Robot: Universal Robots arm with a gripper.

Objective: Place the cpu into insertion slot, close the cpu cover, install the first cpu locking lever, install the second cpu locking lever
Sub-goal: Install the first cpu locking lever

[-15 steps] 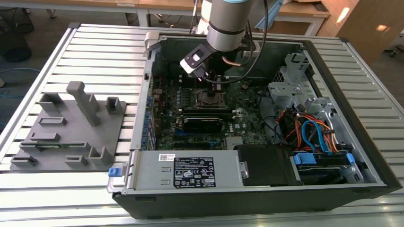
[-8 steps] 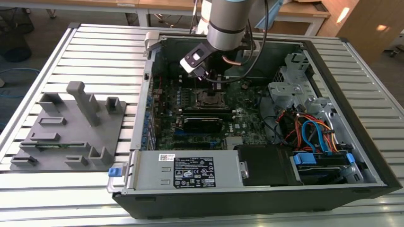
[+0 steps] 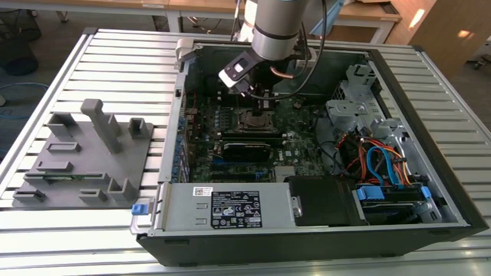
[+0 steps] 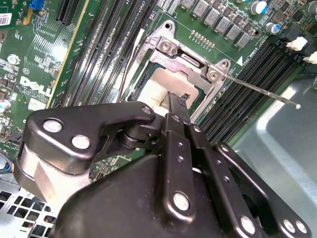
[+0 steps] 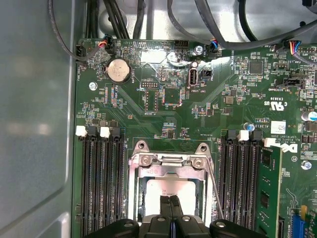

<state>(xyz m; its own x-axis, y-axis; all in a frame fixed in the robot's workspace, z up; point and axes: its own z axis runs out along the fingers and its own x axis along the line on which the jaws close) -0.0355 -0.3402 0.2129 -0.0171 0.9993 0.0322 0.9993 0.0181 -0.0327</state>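
The gripper point(image 5: 171, 203) — fingers pressed together, holding nothing — appears to touch its tips to the cpu point(image 5: 154, 192), framed by the lowered cpu cover point(image 5: 171, 171).

Holds the arm point(image 3: 277, 26) almost upright at the top of the exterior view, wrist bent beneath it. Points the gripper point(image 3: 257, 103) steeply downward, with the two slim fingers point(image 5: 167, 210) point(image 4: 174, 106) pressed flat together, tips meeting, in both wrist views.

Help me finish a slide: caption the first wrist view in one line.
Closed gripper poised over the silver chip framed by its metal cover, memory slots on both sides.
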